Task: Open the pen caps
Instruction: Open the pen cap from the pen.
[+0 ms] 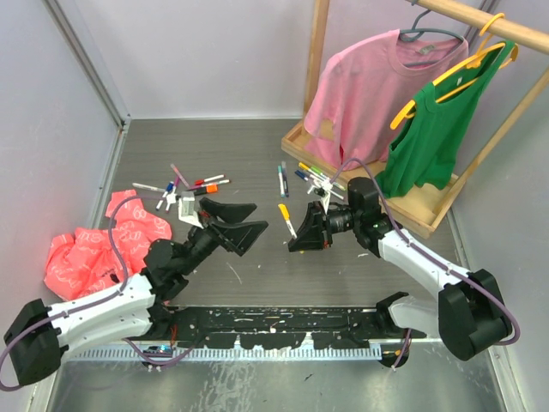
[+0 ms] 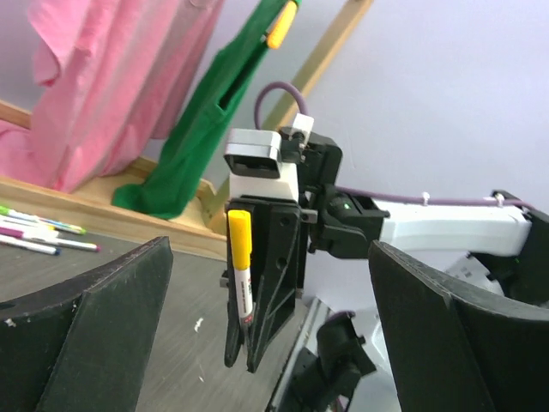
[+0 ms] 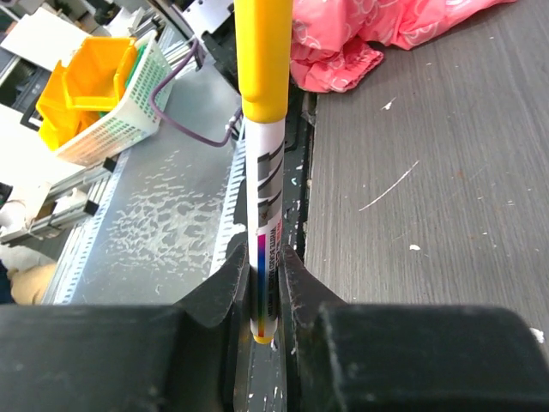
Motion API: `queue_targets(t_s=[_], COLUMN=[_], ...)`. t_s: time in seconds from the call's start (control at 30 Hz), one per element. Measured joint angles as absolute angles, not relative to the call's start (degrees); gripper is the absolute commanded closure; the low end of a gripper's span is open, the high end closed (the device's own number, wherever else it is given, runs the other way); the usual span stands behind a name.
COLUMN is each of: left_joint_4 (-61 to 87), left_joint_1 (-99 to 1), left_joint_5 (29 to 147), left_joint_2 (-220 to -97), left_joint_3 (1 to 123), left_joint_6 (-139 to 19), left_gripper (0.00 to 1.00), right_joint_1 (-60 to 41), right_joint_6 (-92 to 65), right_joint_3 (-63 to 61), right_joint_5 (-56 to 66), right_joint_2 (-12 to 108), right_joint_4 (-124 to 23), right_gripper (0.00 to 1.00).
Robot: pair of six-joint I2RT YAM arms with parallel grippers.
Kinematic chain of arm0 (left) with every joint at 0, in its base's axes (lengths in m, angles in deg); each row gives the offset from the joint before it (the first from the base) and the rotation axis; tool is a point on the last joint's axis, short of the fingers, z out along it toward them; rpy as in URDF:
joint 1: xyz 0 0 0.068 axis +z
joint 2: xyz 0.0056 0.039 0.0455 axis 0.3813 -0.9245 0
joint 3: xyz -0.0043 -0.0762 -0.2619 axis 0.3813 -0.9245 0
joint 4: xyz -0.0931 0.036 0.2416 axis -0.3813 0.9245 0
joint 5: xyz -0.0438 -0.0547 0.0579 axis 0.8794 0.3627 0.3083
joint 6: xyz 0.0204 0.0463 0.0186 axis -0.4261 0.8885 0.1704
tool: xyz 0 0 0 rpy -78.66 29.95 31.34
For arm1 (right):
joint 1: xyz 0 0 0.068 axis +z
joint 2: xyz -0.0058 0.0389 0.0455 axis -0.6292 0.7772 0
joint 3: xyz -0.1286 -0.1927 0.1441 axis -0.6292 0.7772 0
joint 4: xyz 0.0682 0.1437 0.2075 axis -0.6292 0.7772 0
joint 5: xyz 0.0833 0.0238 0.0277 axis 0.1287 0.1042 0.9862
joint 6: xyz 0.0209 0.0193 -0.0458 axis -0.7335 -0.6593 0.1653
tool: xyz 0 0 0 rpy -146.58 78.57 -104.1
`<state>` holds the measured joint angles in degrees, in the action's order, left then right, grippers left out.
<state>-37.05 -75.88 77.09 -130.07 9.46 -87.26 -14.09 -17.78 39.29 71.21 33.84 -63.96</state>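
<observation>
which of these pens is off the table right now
The white-barrelled pen with the yellow cap, clamped in the right gripper; the other slim marker pens lie loose on the dark table.

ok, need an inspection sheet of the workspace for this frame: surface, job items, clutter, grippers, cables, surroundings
Surface: dark wood-grain table, with white specks and scratches.
Job's things: yellow-capped pen, cap on, held off the table; left pen cluster and right pen cluster lie loose.
Clutter: pink bag, crumpled at the left edge.
Grippers: left gripper open and empty, facing the pen; right gripper shut on the pen's barrel.
Cables: left arm cable loops over the bag; right arm cable arches off the wrist.
Surroundings: wooden rack with pink shirt and green top; yellow bin beyond the table.
</observation>
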Motion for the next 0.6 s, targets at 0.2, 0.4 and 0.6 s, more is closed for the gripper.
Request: queue_targets(t_s=[0.2,0.4,0.6], left_joint_4=[-35.4,-35.8,-38.9], left_joint_1=[-71.8,-69.5,-68.1], left_joint_5=[87.6,94.2,98.2], left_joint_2=[-133.1,-142.0,-147.3], left_joint_3=[10.6,14.0,16.1], left_joint_6=[-90.7,-94.4,-97.4], left_gripper=[0.0,0.11,0.3], right_joint_1=[-14.1,-14.1,-14.1], right_joint_6=[-16.1,-14.5,-14.0], right_joint_3=[39.2,39.2,39.1], right_joint_5=[73.9,75.0,75.4], right_joint_2=[33.8,33.8,34.3], right_joint_4=[-62.3,-60.9,-60.0], right_gripper=[0.99,0.99,0.99])
